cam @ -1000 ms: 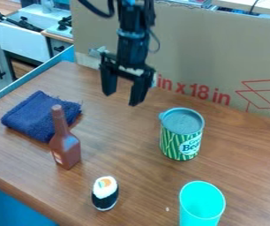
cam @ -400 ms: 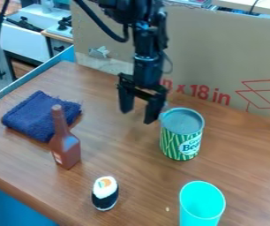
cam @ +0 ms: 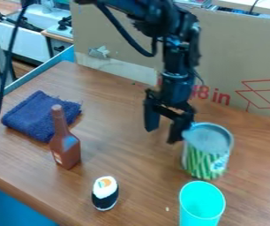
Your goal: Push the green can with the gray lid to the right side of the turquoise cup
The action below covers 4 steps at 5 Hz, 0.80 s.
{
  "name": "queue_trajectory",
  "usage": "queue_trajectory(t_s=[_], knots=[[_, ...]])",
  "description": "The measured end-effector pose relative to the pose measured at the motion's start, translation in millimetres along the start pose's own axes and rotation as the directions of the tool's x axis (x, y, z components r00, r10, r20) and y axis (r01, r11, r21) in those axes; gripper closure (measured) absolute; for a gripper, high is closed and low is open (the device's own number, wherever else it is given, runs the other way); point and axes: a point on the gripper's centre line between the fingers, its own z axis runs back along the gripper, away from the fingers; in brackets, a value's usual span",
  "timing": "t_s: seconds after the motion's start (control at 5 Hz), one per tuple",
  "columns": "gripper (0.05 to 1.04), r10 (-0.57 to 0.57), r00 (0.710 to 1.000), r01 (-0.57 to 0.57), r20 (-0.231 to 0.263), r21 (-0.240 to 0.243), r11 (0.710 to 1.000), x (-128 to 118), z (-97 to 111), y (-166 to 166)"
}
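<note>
pushed nearer the turquoise plastic cup (cam: 202, 203) than in the earlier frames, the green-and-white striped can with a grey lid (cam: 208, 154) now sits right of centre in the view, just behind that cup. its label is blurred, and whether it leans a little i cannot tell. the black two-finger gripper (cam: 163, 133) has come down and to the right with it; its fingers are spread wide with nothing between them, and the right-hand one seems to touch the can's left side near the lid.

farther left on the brown wood-grain table (cam: 131, 163), a black-and-white sushi piece with an orange centre (cam: 105, 193) lies near the front edge. a reddish-brown long-necked bottle (cam: 66, 148) stands upright behind it to the left, just beside a folded navy cloth (cam: 36, 117). a tan cardboard panel with red print (cam: 238, 57) rises along the back.
</note>
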Motion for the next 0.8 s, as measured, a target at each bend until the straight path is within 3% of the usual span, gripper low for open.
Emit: queue_trajectory(t_s=[0.4,0.6,0.8], knots=[[0.083,-0.069,0.997,0.067,-0.017,-0.063,0.996,1.1,-5.0,-62.4],[0.083,-0.021,1.000,0.020,-0.023,-0.057,0.998,-2.1,-3.0,-65.3],[0.083,0.091,0.994,-0.092,0.060,0.009,0.996,-8.0,32.8,-46.6]])
